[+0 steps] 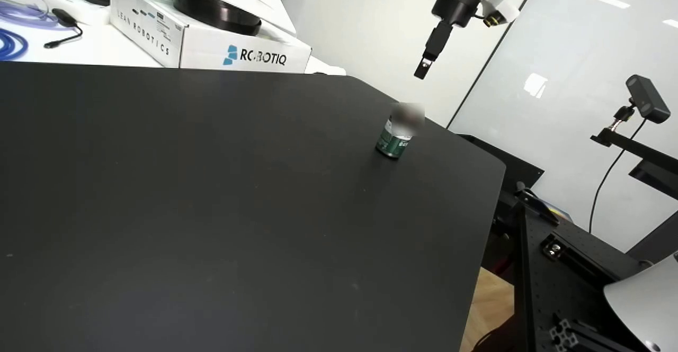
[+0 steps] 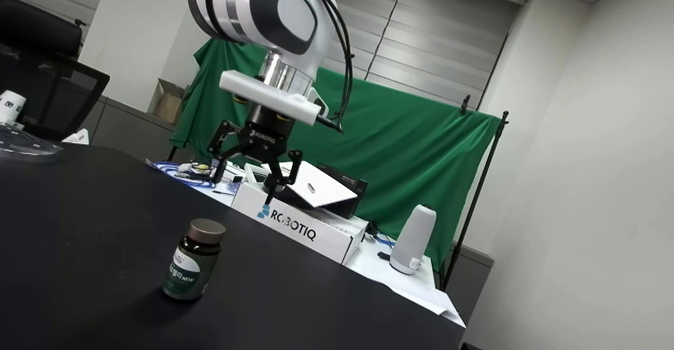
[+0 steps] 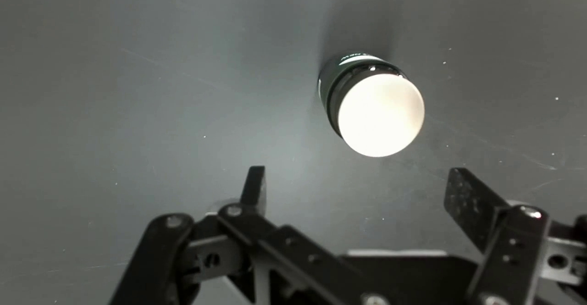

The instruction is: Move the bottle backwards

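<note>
Bottle (image 2: 194, 260): While the gripper (image 3: 357, 188) hangs overhead, the bottle stands upright on the table (image 1: 212, 209), well below the fingers (image 3: 467, 204) and apart from them; in the wrist view it lies farther up the picture than the gap between the two.
Gripper: black, jointed, its fingers spread wide apart; in both exterior views it points downward.
Arm (image 2: 284, 13): extends from the upper edge in an exterior view and bends down to the gripper; dark cables (image 2: 348, 55) loop along its side.
Cap (image 2: 206, 231): a short, smooth cylinder, brown with a dull sheen in an exterior view; its round top shows as white glare in the wrist view.
Label (image 2: 184, 271): green, bearing a white patch and print, on a glossy dark body.
Table: matte black, with pale specks and fine scratches.
Cloth (image 2: 400, 155): green, hanging in soft folds.
</note>
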Robot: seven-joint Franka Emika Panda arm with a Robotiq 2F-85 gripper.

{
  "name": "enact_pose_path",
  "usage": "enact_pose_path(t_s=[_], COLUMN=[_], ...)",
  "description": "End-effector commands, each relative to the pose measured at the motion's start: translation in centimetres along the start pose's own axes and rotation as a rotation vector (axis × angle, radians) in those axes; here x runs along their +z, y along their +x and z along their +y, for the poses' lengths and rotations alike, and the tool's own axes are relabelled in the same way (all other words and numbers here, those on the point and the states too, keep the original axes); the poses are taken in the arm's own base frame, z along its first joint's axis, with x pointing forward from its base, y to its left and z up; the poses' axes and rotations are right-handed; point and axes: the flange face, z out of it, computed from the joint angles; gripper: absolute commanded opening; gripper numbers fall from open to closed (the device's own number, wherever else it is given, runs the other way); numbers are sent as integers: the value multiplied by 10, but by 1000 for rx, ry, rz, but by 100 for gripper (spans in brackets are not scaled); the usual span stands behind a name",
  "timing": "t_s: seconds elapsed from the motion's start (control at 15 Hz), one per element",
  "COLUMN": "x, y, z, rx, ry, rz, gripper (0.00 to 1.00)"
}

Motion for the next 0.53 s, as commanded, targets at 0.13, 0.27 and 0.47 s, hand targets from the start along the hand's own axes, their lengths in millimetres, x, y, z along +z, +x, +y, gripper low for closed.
enact_pose_path(t_s=[0.13,0.27,0.47], x=[19,24,31], y=[4,1,-4], z=[-3,-8,-16], rx=[39,41,40], ry=[4,12,14], rz=[-9,-12,-13], gripper=[100,100,100])
